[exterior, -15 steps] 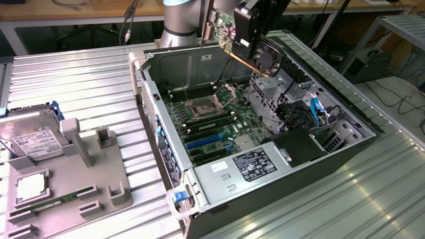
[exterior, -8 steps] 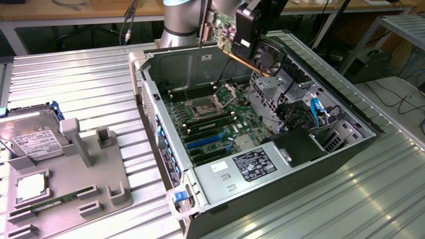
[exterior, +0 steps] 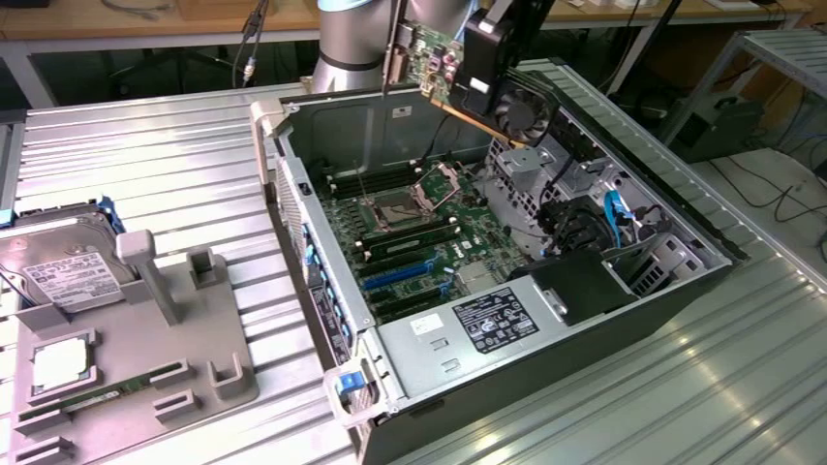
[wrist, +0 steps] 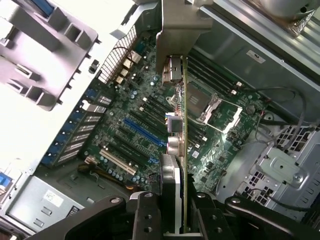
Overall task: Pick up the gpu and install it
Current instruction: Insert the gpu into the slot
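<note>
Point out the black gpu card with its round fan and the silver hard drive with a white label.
black gpu card (exterior: 522,108): exterior view, on its round fan.
silver hard drive (exterior: 68,274): exterior view, on its white label.

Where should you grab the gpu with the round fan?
Grip the gpu by its thin upper edge, from above, pinching both flat faces clear of the fan. It hangs on edge over the computer case, and the gripper holds it that way, leaving the lower edge free.
</note>
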You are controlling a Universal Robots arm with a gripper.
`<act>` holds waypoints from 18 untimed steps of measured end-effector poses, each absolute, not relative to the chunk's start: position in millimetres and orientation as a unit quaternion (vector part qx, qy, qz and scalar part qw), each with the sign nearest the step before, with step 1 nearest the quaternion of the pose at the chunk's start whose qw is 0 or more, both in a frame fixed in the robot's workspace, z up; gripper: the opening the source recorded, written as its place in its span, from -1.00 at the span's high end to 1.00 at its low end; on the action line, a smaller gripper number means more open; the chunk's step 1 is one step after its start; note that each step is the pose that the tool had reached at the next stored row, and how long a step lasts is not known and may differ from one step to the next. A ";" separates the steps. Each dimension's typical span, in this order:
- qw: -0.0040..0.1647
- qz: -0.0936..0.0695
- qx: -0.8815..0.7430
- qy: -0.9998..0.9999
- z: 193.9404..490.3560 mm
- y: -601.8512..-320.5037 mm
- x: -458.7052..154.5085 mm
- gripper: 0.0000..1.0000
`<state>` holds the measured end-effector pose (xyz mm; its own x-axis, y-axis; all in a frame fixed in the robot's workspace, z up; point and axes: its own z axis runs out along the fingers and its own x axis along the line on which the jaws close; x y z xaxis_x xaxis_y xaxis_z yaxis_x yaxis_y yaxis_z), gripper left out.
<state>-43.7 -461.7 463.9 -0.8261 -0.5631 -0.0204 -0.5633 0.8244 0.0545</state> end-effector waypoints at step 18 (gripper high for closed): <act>-0.001 0.029 -0.374 0.927 463.9 -462.3 -43.7 0.44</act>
<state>-43.7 -462.3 463.9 -0.7202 -0.6934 -0.0205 -0.6933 0.7185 0.0546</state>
